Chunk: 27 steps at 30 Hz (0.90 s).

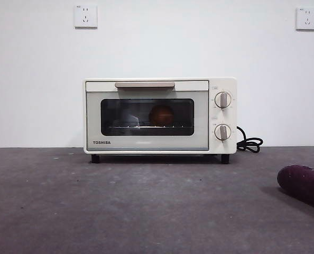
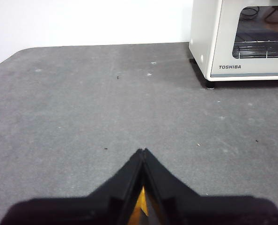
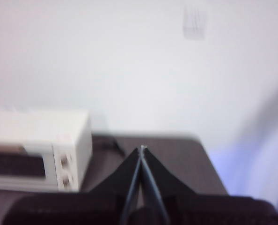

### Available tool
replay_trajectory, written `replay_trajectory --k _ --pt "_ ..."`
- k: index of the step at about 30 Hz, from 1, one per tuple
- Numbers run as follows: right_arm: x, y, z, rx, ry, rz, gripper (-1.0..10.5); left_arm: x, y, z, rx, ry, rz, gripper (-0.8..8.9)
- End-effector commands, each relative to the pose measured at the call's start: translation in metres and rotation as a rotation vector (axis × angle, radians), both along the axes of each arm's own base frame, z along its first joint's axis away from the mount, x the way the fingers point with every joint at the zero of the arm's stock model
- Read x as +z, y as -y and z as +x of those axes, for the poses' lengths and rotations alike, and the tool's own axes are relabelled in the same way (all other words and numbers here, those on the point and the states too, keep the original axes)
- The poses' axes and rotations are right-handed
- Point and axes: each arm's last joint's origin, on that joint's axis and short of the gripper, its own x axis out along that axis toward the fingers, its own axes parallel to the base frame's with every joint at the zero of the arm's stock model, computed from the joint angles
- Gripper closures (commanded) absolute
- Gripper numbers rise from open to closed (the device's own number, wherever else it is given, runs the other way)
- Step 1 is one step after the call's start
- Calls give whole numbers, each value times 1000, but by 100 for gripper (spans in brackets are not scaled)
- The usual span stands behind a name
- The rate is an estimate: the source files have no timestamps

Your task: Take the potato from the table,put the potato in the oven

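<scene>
The cream-white oven (image 1: 159, 116) stands at the back middle of the dark grey table (image 1: 146, 206), its door closed. Through its dark window the orange-brown potato (image 1: 162, 115) shows, resting on the rack inside. The left wrist view catches the oven's (image 2: 242, 40) front left corner, with my left gripper (image 2: 142, 151) shut and empty over the table well short of it. My right gripper (image 3: 142, 148) is also shut and empty, held high to the right of the oven (image 3: 40, 150). Neither gripper appears in the front view.
A dark purple oblong vegetable (image 1: 303, 185) lies on the table at the right edge. The oven's black cord (image 1: 249, 143) coils behind its right side. Two wall sockets (image 1: 85, 16) sit high on the white wall.
</scene>
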Motion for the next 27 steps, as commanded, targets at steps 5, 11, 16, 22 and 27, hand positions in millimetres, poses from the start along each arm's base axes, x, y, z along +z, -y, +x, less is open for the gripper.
replay_trajectory --k 5,11,16,22,27 --pt "-54 -22 43 124 60 -115 945 -4 0 1 -4 -12 10 818" --pt "-136 -36 104 400 74 -112 945 -4 0 1 -4 -16 10 818" --pt "-205 -29 126 287 65 -91 945 -4 0 2 -4 -23 10 818" --pt "-262 -20 134 23 101 -28 945 -5 0 2 -4 -29 10 818" --pt "-290 -20 136 8 80 46 945 -5 0 2 -4 -29 10 818"
